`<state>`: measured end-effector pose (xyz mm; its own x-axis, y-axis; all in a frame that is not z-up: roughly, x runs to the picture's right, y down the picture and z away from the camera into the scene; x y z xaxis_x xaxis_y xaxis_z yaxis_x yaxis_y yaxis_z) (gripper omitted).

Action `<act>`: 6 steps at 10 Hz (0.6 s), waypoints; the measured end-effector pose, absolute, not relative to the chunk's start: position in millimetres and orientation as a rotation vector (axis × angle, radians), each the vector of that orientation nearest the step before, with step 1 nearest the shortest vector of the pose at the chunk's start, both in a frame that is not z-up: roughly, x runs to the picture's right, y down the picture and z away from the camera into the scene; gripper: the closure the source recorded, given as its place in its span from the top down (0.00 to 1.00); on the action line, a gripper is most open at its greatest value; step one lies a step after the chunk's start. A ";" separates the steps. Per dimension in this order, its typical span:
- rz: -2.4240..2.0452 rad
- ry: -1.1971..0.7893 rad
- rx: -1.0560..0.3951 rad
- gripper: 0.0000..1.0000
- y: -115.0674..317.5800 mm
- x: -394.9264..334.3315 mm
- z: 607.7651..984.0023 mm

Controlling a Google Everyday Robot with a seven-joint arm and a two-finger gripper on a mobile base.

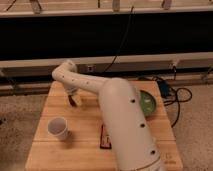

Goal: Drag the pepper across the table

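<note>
Down at the far left part of the counter [55, 152], the claw [73, 98] sits right over the dark red pepper [74, 103]; whether it grips it, I cannot tell. A white cup [58, 128] stands well apart.

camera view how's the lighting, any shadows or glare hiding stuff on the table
camera view: warm, even light on the table; the white cup throws only a soft shadow at its base; the arm is the brightest thing, no hard glare; the gripper, at the table's far left, sits over a dark patch, so the pepper can't be told apart there.
</note>
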<state>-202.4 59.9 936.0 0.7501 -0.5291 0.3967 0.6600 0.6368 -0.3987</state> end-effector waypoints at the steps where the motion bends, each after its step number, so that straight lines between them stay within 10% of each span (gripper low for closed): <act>1: -0.757 -0.298 -0.548 0.80 60.6 -206.9 933.9; 6: -1.038 -0.460 -0.557 0.80 69.4 -227.0 931.9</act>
<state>-227.0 69.4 931.9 0.4369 -0.6710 0.5990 0.8946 0.3937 -0.2115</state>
